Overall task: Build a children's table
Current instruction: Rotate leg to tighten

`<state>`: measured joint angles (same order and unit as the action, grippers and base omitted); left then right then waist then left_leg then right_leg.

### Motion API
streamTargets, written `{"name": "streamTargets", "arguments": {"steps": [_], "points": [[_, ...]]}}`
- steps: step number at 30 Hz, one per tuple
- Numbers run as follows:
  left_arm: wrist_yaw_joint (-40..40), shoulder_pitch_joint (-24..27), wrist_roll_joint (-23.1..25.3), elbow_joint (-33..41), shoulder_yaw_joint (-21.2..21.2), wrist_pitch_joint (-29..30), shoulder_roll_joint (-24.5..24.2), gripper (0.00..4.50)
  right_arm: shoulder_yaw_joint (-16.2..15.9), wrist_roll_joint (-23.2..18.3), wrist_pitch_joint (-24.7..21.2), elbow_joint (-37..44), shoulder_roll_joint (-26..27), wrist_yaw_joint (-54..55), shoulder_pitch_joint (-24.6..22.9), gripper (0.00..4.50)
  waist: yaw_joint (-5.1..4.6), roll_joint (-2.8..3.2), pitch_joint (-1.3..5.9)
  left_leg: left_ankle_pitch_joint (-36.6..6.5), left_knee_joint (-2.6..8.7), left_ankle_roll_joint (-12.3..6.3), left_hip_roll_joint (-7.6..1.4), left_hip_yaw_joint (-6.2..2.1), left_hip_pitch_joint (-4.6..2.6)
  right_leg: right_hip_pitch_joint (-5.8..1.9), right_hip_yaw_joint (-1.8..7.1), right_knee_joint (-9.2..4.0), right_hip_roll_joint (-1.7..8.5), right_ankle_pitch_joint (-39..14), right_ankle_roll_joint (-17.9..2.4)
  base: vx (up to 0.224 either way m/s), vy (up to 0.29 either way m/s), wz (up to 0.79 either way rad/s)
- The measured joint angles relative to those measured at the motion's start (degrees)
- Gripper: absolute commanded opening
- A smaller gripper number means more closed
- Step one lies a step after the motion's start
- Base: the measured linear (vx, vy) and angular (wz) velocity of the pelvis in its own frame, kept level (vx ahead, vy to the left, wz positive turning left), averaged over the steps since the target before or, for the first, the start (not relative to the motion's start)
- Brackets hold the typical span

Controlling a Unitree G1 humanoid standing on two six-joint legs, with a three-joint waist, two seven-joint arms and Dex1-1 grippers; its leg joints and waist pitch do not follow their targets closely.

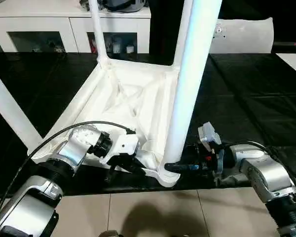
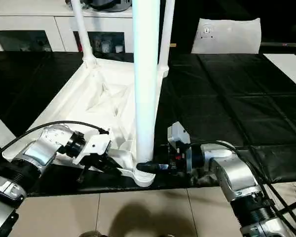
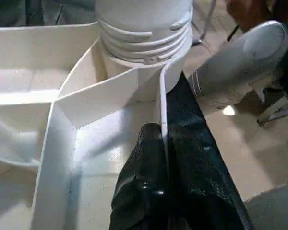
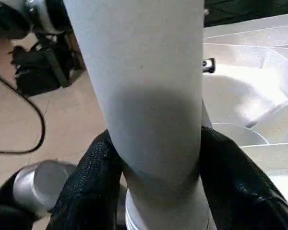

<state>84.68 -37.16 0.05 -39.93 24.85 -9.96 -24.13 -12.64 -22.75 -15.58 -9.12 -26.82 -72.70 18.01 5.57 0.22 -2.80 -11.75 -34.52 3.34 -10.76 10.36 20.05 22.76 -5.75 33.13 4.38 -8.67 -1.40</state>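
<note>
Children's table (image 1: 123,98): upside down on black surface (image 1: 246,103), legs up. My left tool (image 3: 164,187) pinches its rim wall; my right tool (image 4: 153,191) clamps the near leg (image 1: 187,98) at its base.

Near leg (image 1: 190,89) and two far legs (image 1: 97,29) run off the top edge; cabinet (image 1: 69,29) contents behind glass too small to identify.

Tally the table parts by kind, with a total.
Table top, upside down: 1
Legs standing in its corner sockets: 4 (near right, far right, far left, near left)
Total: 5
</note>
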Motion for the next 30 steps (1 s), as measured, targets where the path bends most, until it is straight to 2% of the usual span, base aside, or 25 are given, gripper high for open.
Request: {"name": "streamTargets", "arguments": {"steps": [3, 5, 10, 13, 17, 19, 20, 22, 24, 25, 30], "points": [[-3.4, 0.3, 0.4, 1.5, -1.2, 4.9, 0.5, 0.00, 1.6, 0.8, -1.5, 3.0, 1.9, 7.0, -2.4, 1.96, -0.42, 0.09, -0.05, 0.0, 0.02, 0.02, 0.01, 0.00, -0.07, -0.09, 0.02, -0.01, 0.00, 0.0, 0.0, 0.000, 0.000, 0.00], [-6.7, 1.0, 0.5, 3.4, -2.4, 9.8, 0.8, 0.00, 2.5, 2.4, -2.9, 5.3, 4.5, 13.7, -3.8, 1.96, -1.21, 0.20, -0.12, 0.1, 0.02, 0.09, 0.01, -0.03, -0.10, -0.06, 0.00, -0.05, -0.01, 0.0, 0.0, 0.000, 0.000, 0.00], [-16.7, 2.1, 1.5, 6.1, -5.4, 18.3, 4.4, 0.00, 6.4, 5.5, -6.9, 6.8, 12.0, 29.5, -4.4, 1.94, -4.21, 0.26, -0.18, 0.1, 0.06, 0.11, 0.12, -0.15, -0.07, -0.04, -0.05, -0.22, -0.02, 0.0, 0.1, 0.000, 0.000, 0.00], [-25.3, 2.3, 2.5, 7.3, -7.4, 23.1, 7.9, 0.00, 8.4, 9.4, -8.0, 5.7, 19.3, 43.1, -2.7, 1.94, -6.19, 0.47, -0.27, 0.1, 0.05, 0.11, 0.14, -0.53, 0.00, -0.02, -0.58, -0.62, 0.01, 0.0, 0.1, 0.000, 0.000, 0.00], [-35.0, 1.6, 4.8, 7.4, -8.9, 26.7, 12.5, 0.00, 9.9, 13.1, -8.0, 0.1, 25.1, 54.7, 2.7, 1.94, -7.64, 0.85, -0.43, 0.1, 0.15, 0.10, 0.04, -0.80, 0.10, -0.25, -1.26, -1.45, 0.10, 0.0, 0.1, 0.000, 0.000, 0.00], [-38.4, 1.0, 5.9, 6.8, -8.9, 27.3, 14.4, 0.00, 10.4, 14.0, -7.8, -2.0, 26.2, 58.0, 4.5, 1.94, -8.24, 1.05, -0.54, 0.0, 0.30, 0.08, 0.05, -0.83, 0.03, -0.54, -1.35, -1.90, 0.10, 0.0, 0.1, 0.000, 0.000, 0.00], [-39.2, 0.6, 6.1, 6.1, -8.9, 27.2, 14.9, 0.00, 10.9, 14.2, -7.5, -2.7, 26.4, 58.6, 5.0, 2.29, -8.38, 1.16, -0.61, 0.0, 0.32, 0.07, 0.05, -0.85, -0.01, -0.67, -1.38, -2.05, 0.10, 0.0, 0.1, 0.000, 0.000, 0.00], [-40.3, -0.3, 6.4, 5.0, -8.8, 26.8, 15.6, 0.00, 12.3, 14.5, -6.1, -3.7, 28.0, 60.0, 5.4, 2.64, -8.52, 1.26, -0.68, 0.0, 0.31, 0.06, 0.08, -0.85, 0.04, -0.72, -1.33, -2.11, 0.11, 0.0, 0.1, 0.000, 0.000, 0.00], [-40.5, -0.6, 6.6, 4.6, -8.5, 26.1, 15.5, 0.00, 13.0, 14.2, -5.4, -3.8, 29.0, 60.1, 5.4, 2.71, -8.51, 1.38, -0.75, 0.0, 0.31, 0.02, 0.10, -0.85, 0.02, -0.75, -1.28, -2.11, 0.12, 0.0, 0.1, 0.000, 0.000, 0.00], [-40.5, -0.7, 6.8, 4.6, -8.3, 25.5, 15.4, 0.00, 13.1, 13.9, -5.0, -3.6, 28.9, 60.0, 5.2, 2.92, -8.46, 1.43, -0.77, 0.0, 0.36, -0.01, 0.12, -0.84, 0.04, -0.74, -1.21, -2.10, 0.12, 0.0, 0.0, 0.000, 0.000, 0.00], [-37.6, -0.7, 7.2, 4.7, -7.1, 22.4, 14.1, 0.00, 12.3, 12.5, -3.6, -0.3, 25.8, 54.6, 1.8, 3.25, -7.78, 1.48, -0.79, 0.0, 0.85, -0.02, 0.15, -0.75, 0.09, -0.74, -1.13, -1.91, 0.12, 0.1, 0.0, 0.000, 0.000, 0.00]]}}
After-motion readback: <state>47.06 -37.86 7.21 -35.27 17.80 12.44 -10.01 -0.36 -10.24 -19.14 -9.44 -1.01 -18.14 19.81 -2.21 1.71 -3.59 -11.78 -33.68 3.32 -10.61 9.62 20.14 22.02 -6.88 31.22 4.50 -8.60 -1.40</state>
